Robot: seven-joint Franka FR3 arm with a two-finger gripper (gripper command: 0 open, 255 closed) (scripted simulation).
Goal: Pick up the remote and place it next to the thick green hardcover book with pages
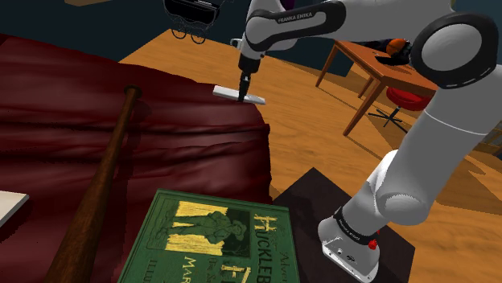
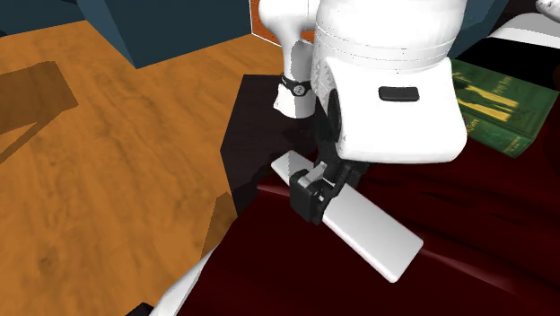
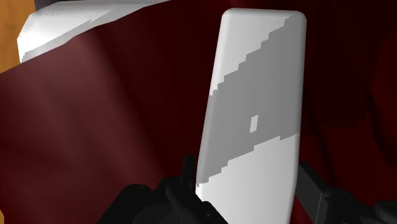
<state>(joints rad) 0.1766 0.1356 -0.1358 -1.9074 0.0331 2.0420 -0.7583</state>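
The remote (image 1: 240,95) is a plain white flat slab at the far edge of the dark red bed cover (image 1: 121,120). My black gripper (image 1: 244,83) comes down on it from above and is shut on it near one end. In the second exterior view the gripper (image 2: 314,190) clasps the remote (image 2: 359,220) across its width, and most of the slab sticks out past the fingers. In the wrist view the remote (image 3: 251,114) runs away from the fingers (image 3: 181,191) over the red cover. I cannot tell whether it still touches the cover. The green book (image 1: 217,241) lies flat at the cover's near edge, by the stand.
A wooden baseball bat (image 1: 100,189) lies lengthwise on the cover, left of the book. The dark stand (image 1: 322,209) is at the lower right. On the wooden floor beyond are a table (image 1: 378,68), a red stool (image 1: 406,98) and a black pram (image 1: 191,12).
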